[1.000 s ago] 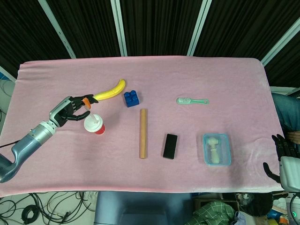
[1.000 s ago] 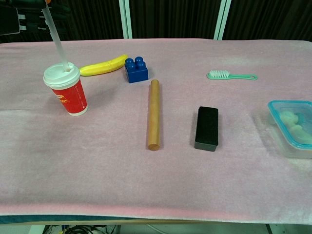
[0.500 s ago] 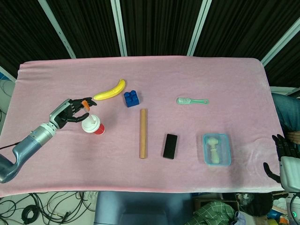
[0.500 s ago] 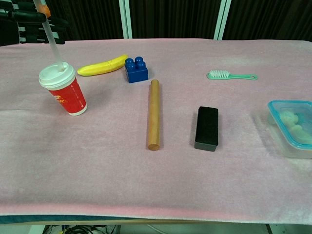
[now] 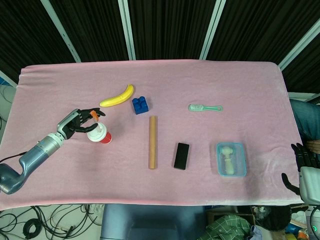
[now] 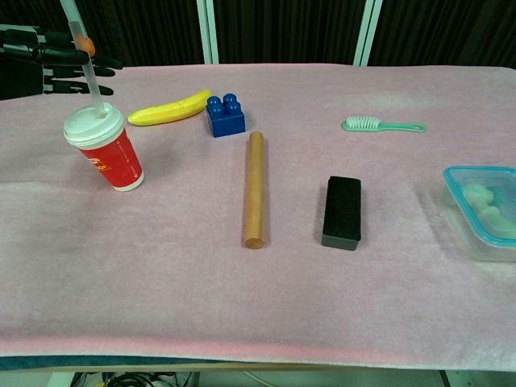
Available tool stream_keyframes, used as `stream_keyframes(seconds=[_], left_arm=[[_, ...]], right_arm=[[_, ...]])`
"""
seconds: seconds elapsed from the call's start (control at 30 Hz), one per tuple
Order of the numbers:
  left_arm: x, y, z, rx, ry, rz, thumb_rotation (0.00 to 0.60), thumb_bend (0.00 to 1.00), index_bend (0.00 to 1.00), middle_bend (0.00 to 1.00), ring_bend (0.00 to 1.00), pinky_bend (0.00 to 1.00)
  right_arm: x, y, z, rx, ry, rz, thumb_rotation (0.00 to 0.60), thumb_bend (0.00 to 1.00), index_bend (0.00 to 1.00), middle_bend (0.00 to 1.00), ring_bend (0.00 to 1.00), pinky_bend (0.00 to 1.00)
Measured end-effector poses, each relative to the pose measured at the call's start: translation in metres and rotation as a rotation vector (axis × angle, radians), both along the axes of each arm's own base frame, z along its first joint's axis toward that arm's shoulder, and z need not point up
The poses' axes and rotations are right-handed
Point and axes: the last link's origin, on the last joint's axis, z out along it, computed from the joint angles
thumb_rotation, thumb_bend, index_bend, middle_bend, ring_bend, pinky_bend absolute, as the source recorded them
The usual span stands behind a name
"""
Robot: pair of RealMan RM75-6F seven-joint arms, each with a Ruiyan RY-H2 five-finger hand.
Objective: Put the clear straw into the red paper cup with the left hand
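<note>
A red paper cup with a white lid stands on the pink cloth at the left, leaning slightly. The clear straw slants up out of the lid's hole with its lower end inside the cup. My left hand is just left of the cup, and its fingertips, one of them orange, pinch the straw. Off the table's right edge, low down, my right hand holds nothing, with its dark fingers apart.
A banana and a blue brick lie behind the cup. Right of the cup are a wooden rod, a black block, a green brush and a clear box with a white object inside.
My left hand has come down toward the cup, pushing the straw deeper through the lid. The orange fingertip now sits lower. The cup shifted slightly left and tilted.
</note>
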Motion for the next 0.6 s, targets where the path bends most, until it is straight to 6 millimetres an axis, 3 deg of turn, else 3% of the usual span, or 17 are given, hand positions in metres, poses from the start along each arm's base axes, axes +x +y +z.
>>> stream_keyframes(seconds=[0.2, 0.37, 0.6], left_arm=[[-0.002, 0.0, -0.006, -0.013, 0.016, -0.003, 0.6, 0.39, 0.59, 0.31, 0.04, 0.13], [-0.001, 0.0, -0.011, -0.03, 0.036, -0.01, 0.6, 0.39, 0.42, 0.27, 0.01, 0.1], [0.0, -0.001, -0.011, -0.063, 0.066, -0.037, 0.6, 0.39, 0.3, 0.23, 0.0, 0.06]], right_arm=[[0.0, 0.0, 0.0, 0.0, -0.001, -0.001, 0.6, 0.26, 0.06, 0.04, 0.16, 0.2], [0.0, 0.0, 0.0, -0.001, -0.002, -0.003, 0.6, 0.26, 0.06, 0.04, 0.16, 0.2], [0.0, 0.0, 0.0, 0.001, -0.003, -0.004, 0.6, 0.26, 0.06, 0.04, 0.16, 0.2]])
